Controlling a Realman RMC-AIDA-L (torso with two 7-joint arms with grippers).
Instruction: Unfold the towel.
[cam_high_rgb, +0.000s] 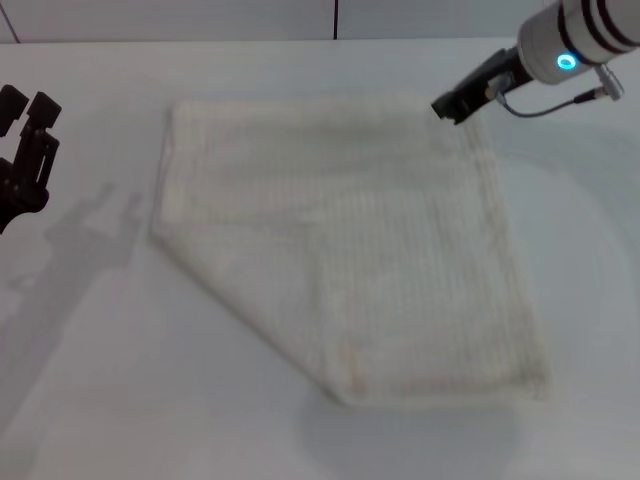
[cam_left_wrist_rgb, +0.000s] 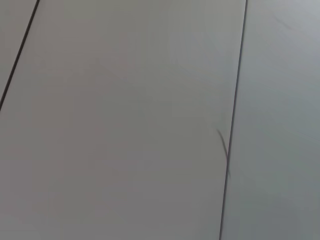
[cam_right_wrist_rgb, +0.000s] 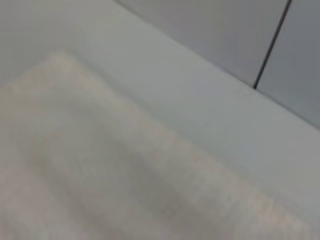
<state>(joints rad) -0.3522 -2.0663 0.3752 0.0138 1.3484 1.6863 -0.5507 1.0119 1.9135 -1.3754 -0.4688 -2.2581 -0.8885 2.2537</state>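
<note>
The cream-white towel (cam_high_rgb: 350, 240) lies flat on the white table (cam_high_rgb: 100, 400) in the head view. Its near left side ends in a slanted edge where a corner looks folded. My right gripper (cam_high_rgb: 450, 105) is at the towel's far right corner, just over or touching the cloth. The right wrist view shows the towel (cam_right_wrist_rgb: 100, 170) close up and blurred, with its far edge along the table, and no fingers. My left gripper (cam_high_rgb: 28, 110) is parked off the towel at the far left, open and empty. The left wrist view shows only grey panels.
A wall (cam_high_rgb: 300, 18) of grey panels runs behind the table's far edge, close to the towel's far side. Bare table lies to the left of, right of and in front of the towel.
</note>
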